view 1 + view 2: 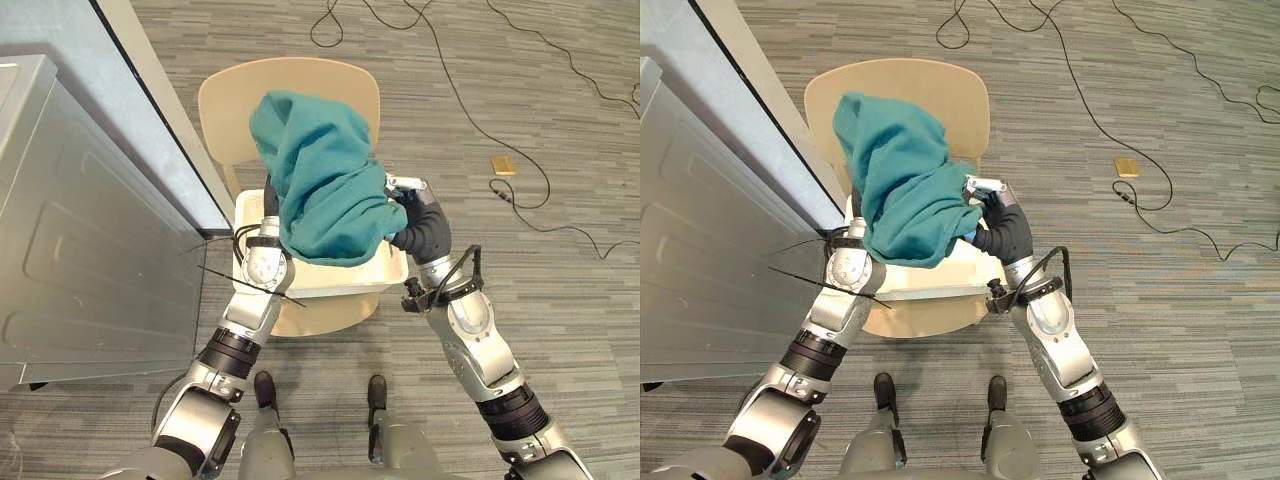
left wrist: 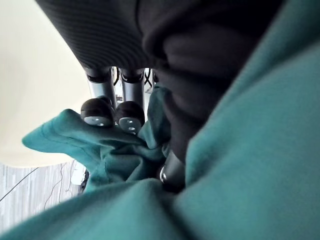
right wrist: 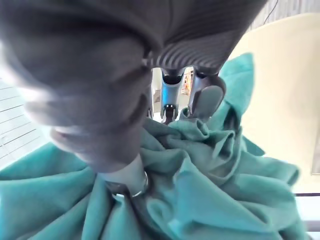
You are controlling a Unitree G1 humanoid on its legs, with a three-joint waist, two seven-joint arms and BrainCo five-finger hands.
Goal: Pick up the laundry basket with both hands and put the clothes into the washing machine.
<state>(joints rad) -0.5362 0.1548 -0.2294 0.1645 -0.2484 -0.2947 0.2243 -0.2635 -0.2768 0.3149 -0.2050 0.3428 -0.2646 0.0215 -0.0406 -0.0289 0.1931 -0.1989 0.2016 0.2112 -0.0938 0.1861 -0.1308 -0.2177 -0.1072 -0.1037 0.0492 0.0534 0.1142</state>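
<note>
Teal cloth (image 1: 320, 180) bunched at frame centre above a cream basket (image 1: 335, 278); left hand (image 2: 97, 112) and right hand (image 3: 207, 100) each pinch its folds, likely to lift it out.

Grey carpet (image 1: 560, 320) in fine stripes covers the floor. A pale wooden chair (image 1: 330, 85) stands at its middle, rounded backrest on the far side. A pale blue-grey wall panel (image 1: 60, 30) with a dark edge rises at the left. A small tan block (image 1: 503, 165) lies well right of the chair
</note>
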